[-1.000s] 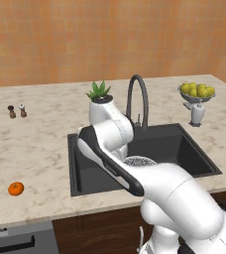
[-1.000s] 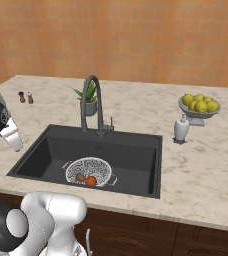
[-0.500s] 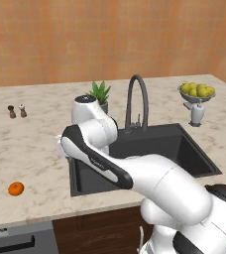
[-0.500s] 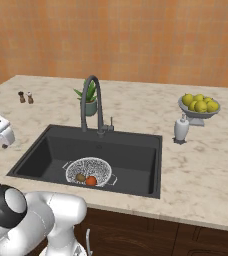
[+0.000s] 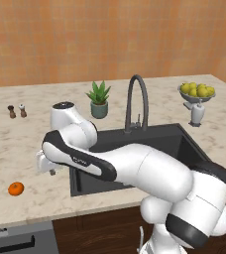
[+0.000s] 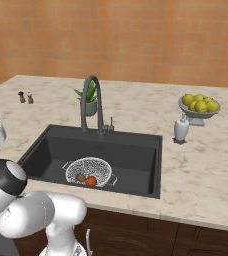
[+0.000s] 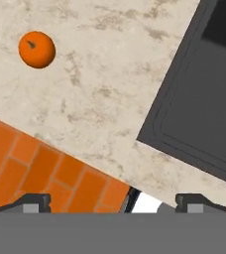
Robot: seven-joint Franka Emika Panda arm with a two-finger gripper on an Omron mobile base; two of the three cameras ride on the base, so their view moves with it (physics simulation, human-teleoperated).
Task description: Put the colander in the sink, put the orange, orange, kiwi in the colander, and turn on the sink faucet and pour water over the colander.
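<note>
Right base view: kiwi [image 6: 80,177] inside colander [image 6: 89,170].

Round silver-white mesh colander [image 6: 89,170] sits lower left of frame in dark rectangular sink [image 6: 136,155], holding reddish-orange orange [image 6: 91,181] and olive-brown kiwi [image 6: 80,177], touching. Bright orange [image 5: 16,188] on counter, lower left. Dark gooseneck faucet [image 6: 93,102] upright behind basin.

No writing, label, brand, number or sign can be read anywhere here.
</note>
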